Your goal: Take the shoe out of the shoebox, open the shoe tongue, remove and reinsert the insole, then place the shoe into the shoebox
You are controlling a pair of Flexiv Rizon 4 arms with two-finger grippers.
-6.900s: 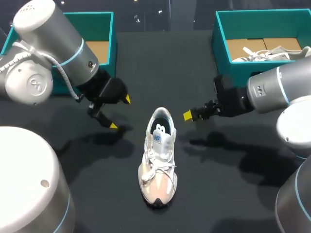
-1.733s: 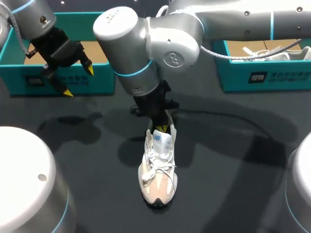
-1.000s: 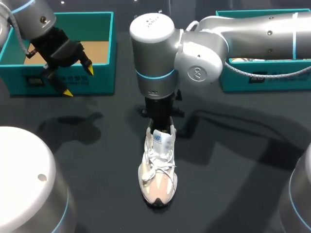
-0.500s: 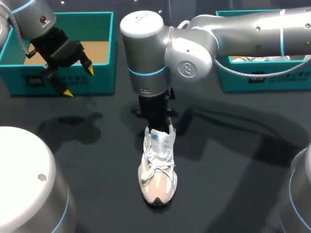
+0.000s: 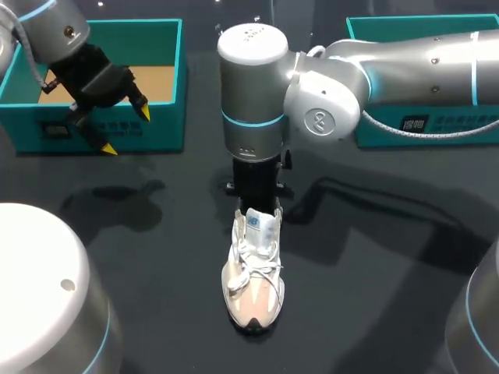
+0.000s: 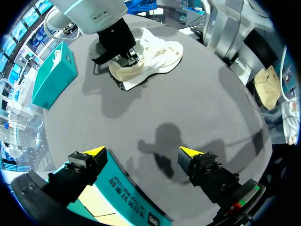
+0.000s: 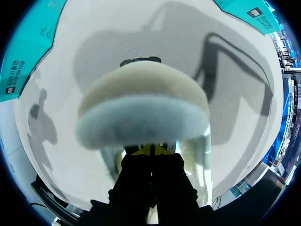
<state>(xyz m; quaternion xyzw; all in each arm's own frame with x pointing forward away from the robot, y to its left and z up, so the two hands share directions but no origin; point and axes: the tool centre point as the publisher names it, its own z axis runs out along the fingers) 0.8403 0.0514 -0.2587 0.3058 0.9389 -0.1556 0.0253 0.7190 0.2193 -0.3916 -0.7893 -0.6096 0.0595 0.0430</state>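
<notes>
Shifting slightly rightward just now, my right arm (image 5: 327, 86) is hovering over the shoe (image 5: 253, 273), standing mid-table; right gripper (image 7: 151, 150) is reaching into its heel, tips drawn together, though I cannot tell whether on the insole; insole removal is starting, needing a firm pinch and lift; left gripper (image 5: 126, 130) is hanging open.

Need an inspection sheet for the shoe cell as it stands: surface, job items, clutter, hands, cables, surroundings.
Surface: black tabletop, arm shadows only.
Job's things: white-and-pink laced sneaker upright at centre; open teal cardboard shoebox left rear; second teal shoebox right rear, mostly behind the right arm.
Clutter: nothing seen.
Hands: left hand open, empty, at the left shoebox's front wall; right hand shut, tips down in the sneaker's heel opening.
Cables: grey braided hose hanging off the right arm.
Surroundings: nothing seen reaching in.
</notes>
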